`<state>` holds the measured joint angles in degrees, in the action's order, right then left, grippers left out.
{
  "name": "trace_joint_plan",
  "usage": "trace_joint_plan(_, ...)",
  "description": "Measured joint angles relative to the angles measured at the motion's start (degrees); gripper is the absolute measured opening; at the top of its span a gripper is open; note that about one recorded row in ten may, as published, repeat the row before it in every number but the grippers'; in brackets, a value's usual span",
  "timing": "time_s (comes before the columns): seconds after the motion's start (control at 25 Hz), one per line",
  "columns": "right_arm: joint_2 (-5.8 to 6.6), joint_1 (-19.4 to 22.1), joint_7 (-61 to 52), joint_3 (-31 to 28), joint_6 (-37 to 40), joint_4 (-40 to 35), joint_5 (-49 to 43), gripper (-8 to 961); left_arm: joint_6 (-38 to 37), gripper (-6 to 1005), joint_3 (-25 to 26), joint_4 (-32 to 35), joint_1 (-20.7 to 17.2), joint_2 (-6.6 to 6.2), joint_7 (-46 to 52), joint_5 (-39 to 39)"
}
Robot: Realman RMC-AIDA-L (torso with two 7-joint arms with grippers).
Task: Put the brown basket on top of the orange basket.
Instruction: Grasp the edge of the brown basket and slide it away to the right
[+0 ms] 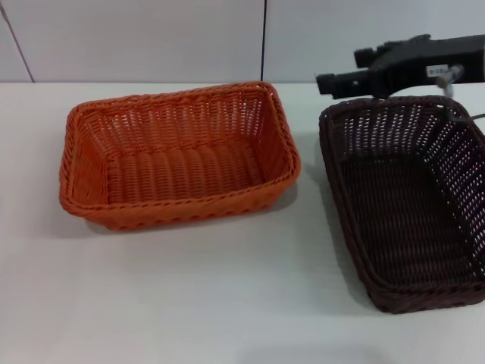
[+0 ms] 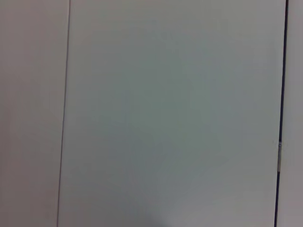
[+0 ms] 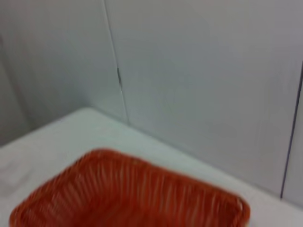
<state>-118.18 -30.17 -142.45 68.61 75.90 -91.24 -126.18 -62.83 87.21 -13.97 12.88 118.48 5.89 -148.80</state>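
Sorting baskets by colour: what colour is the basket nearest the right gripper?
Dark brown, nearly black; the brown basket shows best in the head view.

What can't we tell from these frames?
- Right gripper, head view: whether its fingers are open or shut; seen side-on behind the brown basket, whose right side the frame edge cuts.
- Left gripper: in no view; left wrist shows only wall.
- Orange basket, right wrist view: blurred, its near part cropped.

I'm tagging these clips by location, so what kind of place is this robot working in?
Probably a lab or test bench, not a home: a plain white table against bare white wall panels, holding only the orange basket and the brown basket, with the right gripper over the brown one's far rim.
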Motion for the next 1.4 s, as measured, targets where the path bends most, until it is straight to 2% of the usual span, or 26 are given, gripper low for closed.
trace_joint_plan(0.04, 0.48, -2.0, -2.6, -2.1, 6.2, -2.0, -2.7, 817, 0.0, 732, 0.1, 0.0, 0.1, 0.00, 0.0, 0.0)
trace_joint_plan(0.08, 0.48, -2.0, -2.6, -2.1, 6.2, -2.0, -2.7, 817, 0.1, 732, 0.1, 0.0, 0.2, 0.00, 0.0, 0.0)
trace_joint_plan(0.16, 1.08, -4.3, -4.1, -4.8, 14.4, -5.0, -4.7, 817, 0.1, 731, 0.3, 0.2, 0.4, 0.00, 0.0, 0.0)
trace_joint_plan(0.2, 1.08, -4.3, -4.1, -4.8, 14.4, -5.0, -4.7, 817, 0.1, 731, 0.3, 0.2, 0.4, 0.00, 0.0, 0.0)
trace_joint_plan(0.4, 2.08, -8.2, -4.7, -9.6, 27.4, -6.5, -5.2, 818, 0.5, 730, 0.7, 0.1, 0.6, 0.07, 0.0, 0.0)
trace_joint_plan(0.56, 2.72, -9.6, -5.1, -10.6, 33.2, -7.8, -6.3, 818, 0.5, 729, 0.7, 0.1, 0.7, 0.11, 0.0, 0.0)
trace_joint_plan(0.8, 2.81, -9.4, -4.0, -10.9, 36.5, -9.2, -5.4, 817, 0.6, 728, 0.7, 0.3, 1.2, 0.19, 0.0, 0.0)
trace_joint_plan(1.04, 2.76, -9.9, 2.0, -10.3, 43.0, -7.4, -3.8, 818, 0.6, 727, 0.3, 0.0, 1.2, 0.18, 0.0, 0.0)
trace_joint_plan(1.4, 2.92, -10.0, 7.9, -8.6, 48.0, -8.8, -6.1, 818, 1.7, 725, 0.2, 0.2, 1.5, 0.22, 0.0, 0.0)
